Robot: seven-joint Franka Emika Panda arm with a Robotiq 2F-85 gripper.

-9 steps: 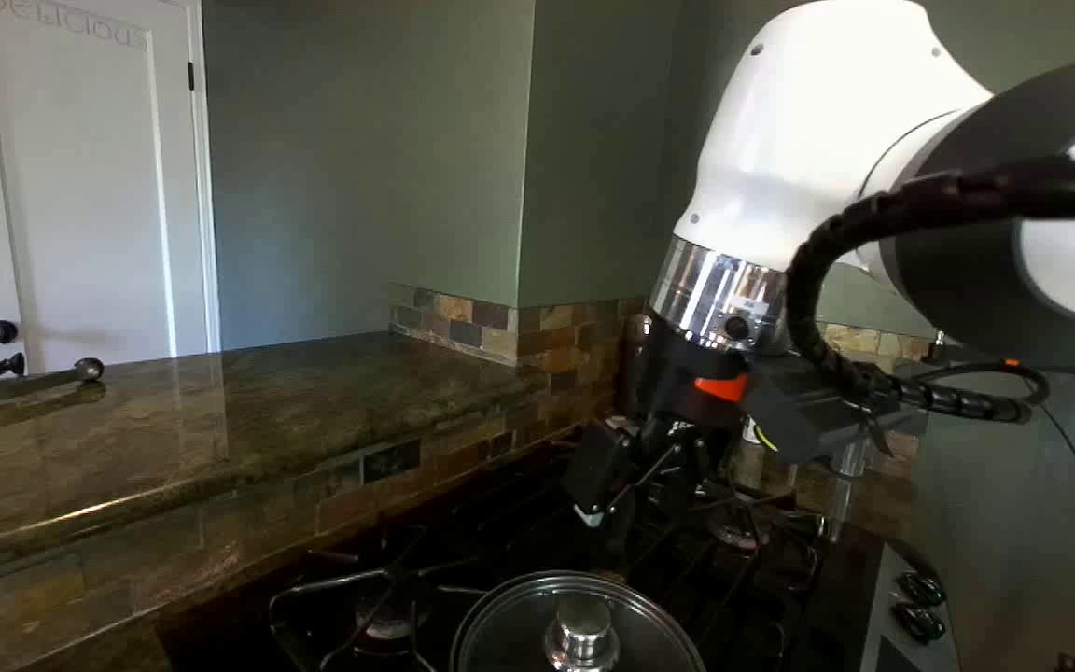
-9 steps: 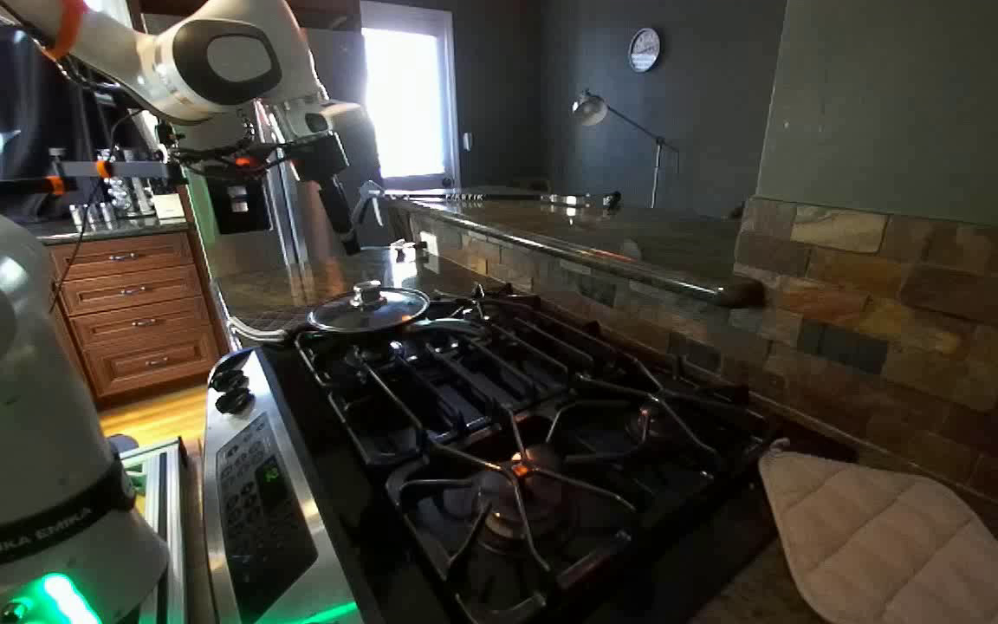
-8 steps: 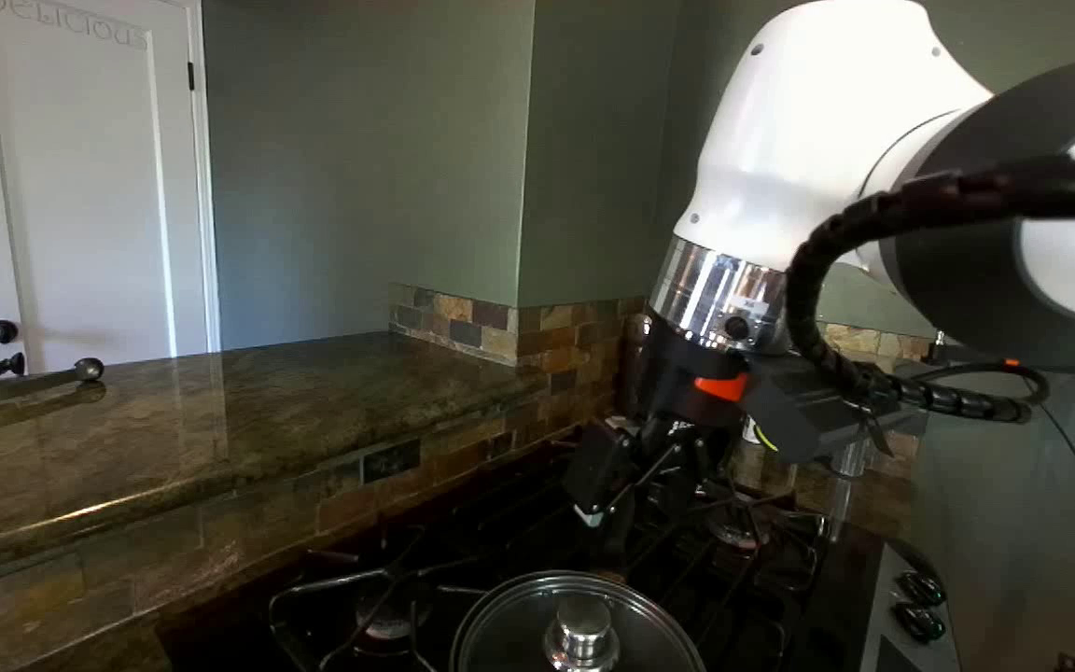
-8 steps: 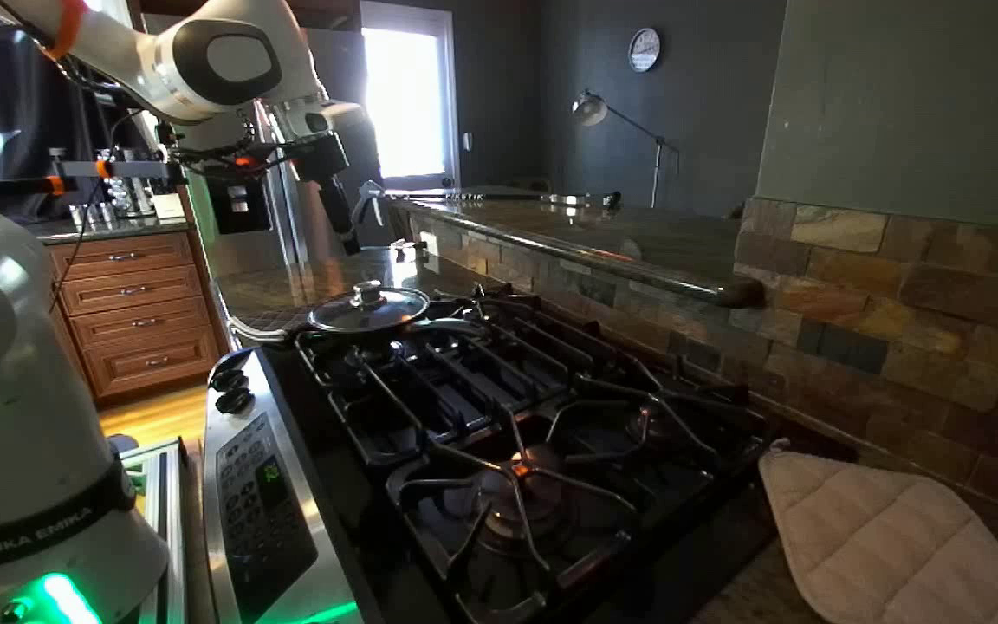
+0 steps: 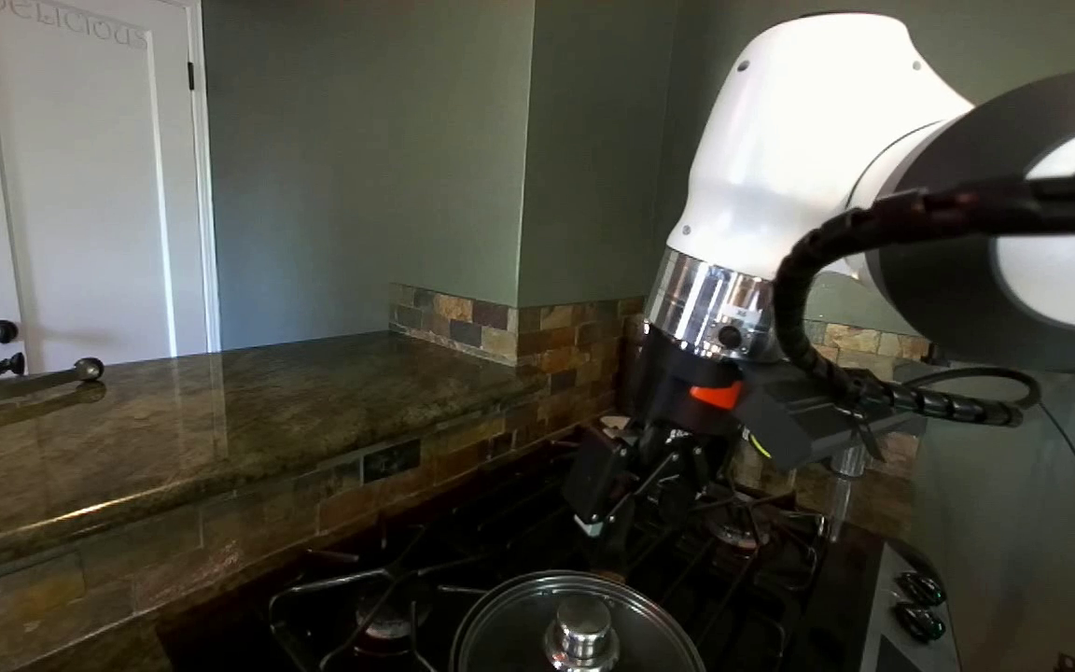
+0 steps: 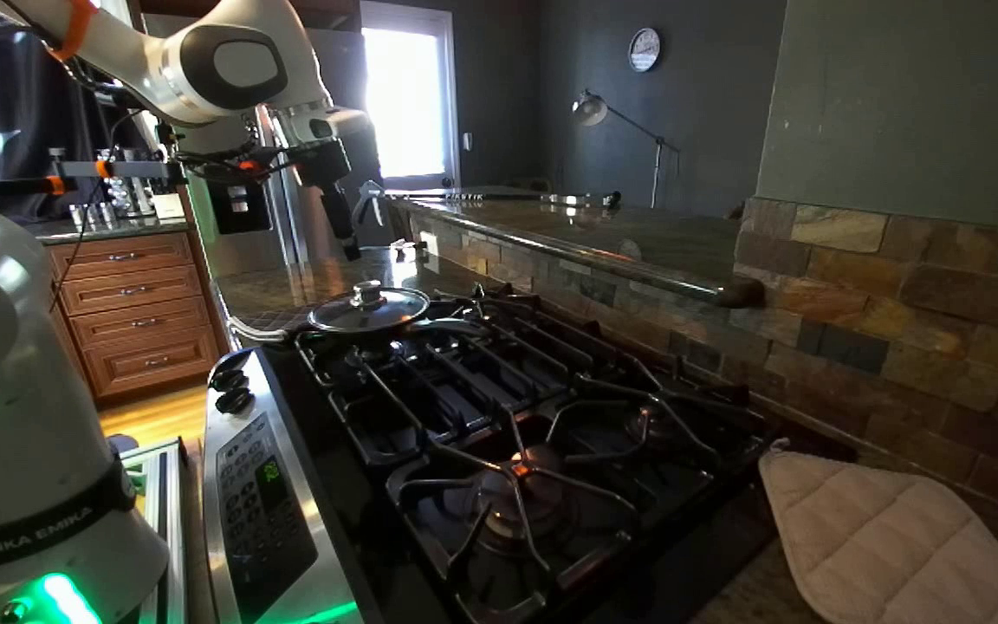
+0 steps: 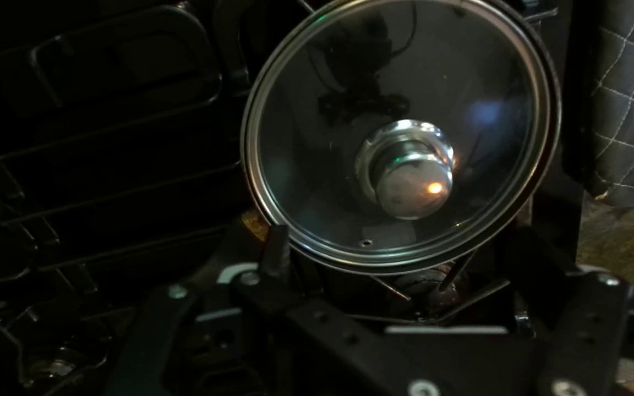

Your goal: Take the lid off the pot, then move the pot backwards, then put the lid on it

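Lowered slightly since the earlier frames, the gripper [image 6: 350, 249] is spread and unladen. The lid [image 6: 369, 310] is noted below it over the stove [image 6: 499, 425], no pot discernible; by wrist view, its knob [image 7: 413, 187] is sited beyond the fingers [image 7: 277, 253], roughly on their midline.
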